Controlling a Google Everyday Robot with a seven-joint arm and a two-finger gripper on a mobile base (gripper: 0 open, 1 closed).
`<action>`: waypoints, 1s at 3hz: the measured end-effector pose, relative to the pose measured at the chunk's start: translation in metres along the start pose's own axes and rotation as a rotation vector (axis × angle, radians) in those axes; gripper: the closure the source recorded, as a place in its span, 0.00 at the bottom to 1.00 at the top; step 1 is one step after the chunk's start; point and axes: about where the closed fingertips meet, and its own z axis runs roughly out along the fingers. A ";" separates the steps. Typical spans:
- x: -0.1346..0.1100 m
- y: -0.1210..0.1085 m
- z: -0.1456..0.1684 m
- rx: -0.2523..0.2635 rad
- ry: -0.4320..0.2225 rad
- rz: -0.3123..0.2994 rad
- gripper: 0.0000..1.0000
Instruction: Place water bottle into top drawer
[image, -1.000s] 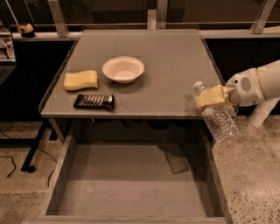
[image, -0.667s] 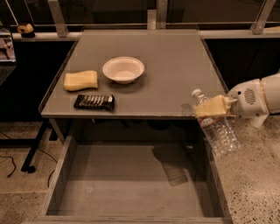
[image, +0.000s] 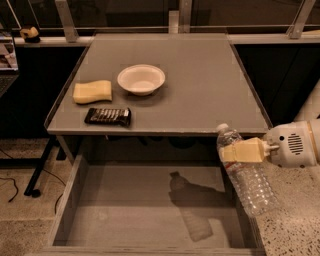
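The water bottle (image: 245, 175) is clear ribbed plastic with a white cap, tilted with the cap up and to the left. My gripper (image: 243, 151) comes in from the right and is shut on the bottle's upper part. It holds the bottle in the air over the right wall of the open top drawer (image: 125, 220). The drawer is pulled out below the table's front edge, with a flat grey bottom that carries the bottle's shadow.
On the grey table (image: 210, 95) lie a yellow sponge (image: 92, 91), a white bowl (image: 141, 78) and a dark snack bar (image: 108, 116). A speckled floor lies to the right of the drawer. Dark cabinets and a rail run behind the table.
The gripper and bottle have moved down and slightly left, toward the drawer's right side. The bottle's shadow now falls inside the drawer.
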 end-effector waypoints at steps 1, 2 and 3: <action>0.000 -0.001 0.001 0.000 -0.001 0.000 1.00; 0.007 -0.033 0.031 -0.004 0.015 0.079 1.00; 0.018 -0.068 0.073 -0.031 0.052 0.158 1.00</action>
